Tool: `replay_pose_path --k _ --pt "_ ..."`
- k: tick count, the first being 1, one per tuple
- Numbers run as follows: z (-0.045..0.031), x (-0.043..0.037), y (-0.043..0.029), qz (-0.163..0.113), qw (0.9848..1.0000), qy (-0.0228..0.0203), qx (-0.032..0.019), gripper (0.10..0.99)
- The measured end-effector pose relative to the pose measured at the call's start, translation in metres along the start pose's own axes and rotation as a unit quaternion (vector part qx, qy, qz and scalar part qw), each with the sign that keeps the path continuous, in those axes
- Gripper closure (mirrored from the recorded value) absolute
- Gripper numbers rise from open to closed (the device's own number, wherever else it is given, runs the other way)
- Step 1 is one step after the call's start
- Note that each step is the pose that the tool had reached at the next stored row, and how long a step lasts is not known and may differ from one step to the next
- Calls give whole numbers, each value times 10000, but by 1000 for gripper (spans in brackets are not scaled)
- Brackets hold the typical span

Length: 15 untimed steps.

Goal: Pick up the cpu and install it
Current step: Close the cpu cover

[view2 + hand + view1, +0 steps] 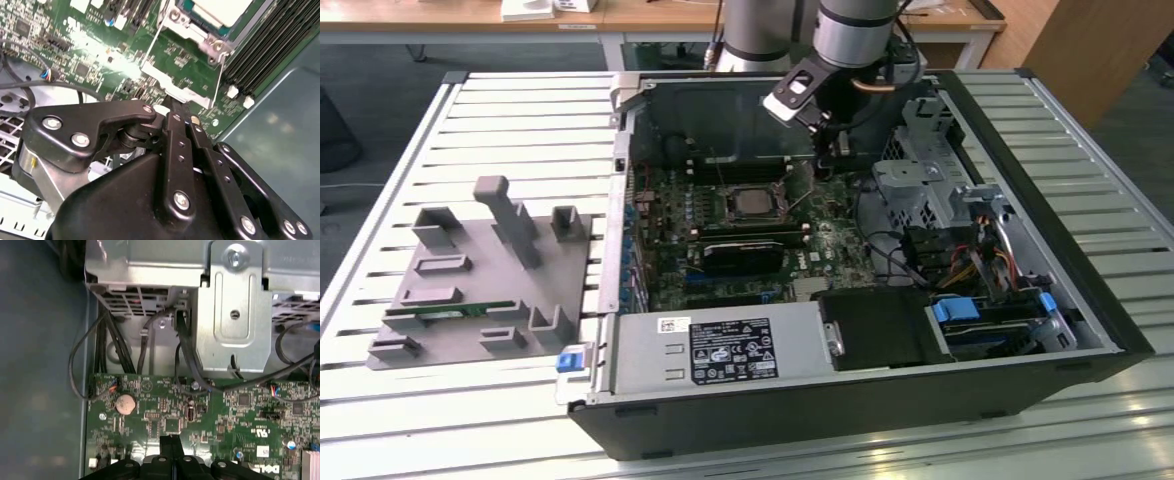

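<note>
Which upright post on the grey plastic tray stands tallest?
The long slanted post in the middle of the grey plastic tray; it rises well above the short, squat posts around it.

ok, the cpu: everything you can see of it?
The cpu is a small flat square chip with a silver-grey metal top and a darker rim. It lies flat in the metal-framed socket on the green motherboard inside the open case. Nothing grips it: the shut gripper is off it, toward the exterior view's right of the chip.
</note>
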State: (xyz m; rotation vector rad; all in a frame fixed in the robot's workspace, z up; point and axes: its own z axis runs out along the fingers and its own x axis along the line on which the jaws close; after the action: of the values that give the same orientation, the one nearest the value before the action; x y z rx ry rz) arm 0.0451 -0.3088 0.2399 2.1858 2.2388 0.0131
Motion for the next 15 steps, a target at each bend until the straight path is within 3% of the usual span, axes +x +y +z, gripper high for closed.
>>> replay_pose_path --k 15 --pt "5 10 -252 0 10000 1 22 980"
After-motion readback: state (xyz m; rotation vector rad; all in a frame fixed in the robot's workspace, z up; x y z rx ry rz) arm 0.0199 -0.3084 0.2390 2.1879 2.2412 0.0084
